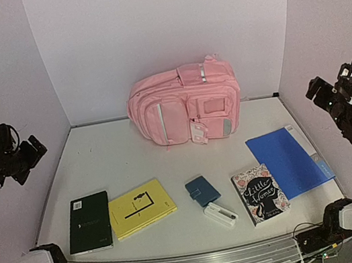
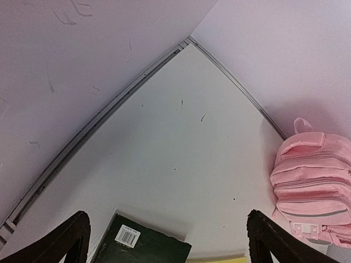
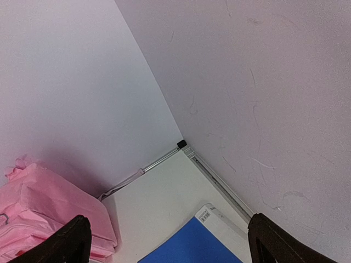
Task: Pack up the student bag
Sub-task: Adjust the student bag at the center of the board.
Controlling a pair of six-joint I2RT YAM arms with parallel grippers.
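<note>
The student bag [image 1: 184, 103] sat at the far middle of the bench [image 1: 166, 153], close against the back wall and well apart from everything meant to go in it except the blue folder. Its front pockets faced the near side, toward the arms, and its long axis looked to run left to right. I could not tell whether it stood upright or lay back on its straps. I saw no mouth gaping.

Both arms hung raised at the sides. The left pincer [image 2: 167, 219] was spread wide with nothing in it, and the right pincer [image 3: 168, 219] was spread the same and bare.

Along the near edge lay a dark green book [image 1: 88, 222], a yellow book [image 1: 142, 207], a small blue pouch [image 1: 202, 190], a white case [image 1: 220, 215] just beside it, a paperback [image 1: 260, 193] and a blue folder [image 1: 289, 160].

The trouble I expected was the bag itself: soft and apparently shut, it would likely slide or slump if one pincer tugged a zip without the other pinning it. The flat books and thin folder offered little edge, so fingers might skate over them or push them away.
</note>
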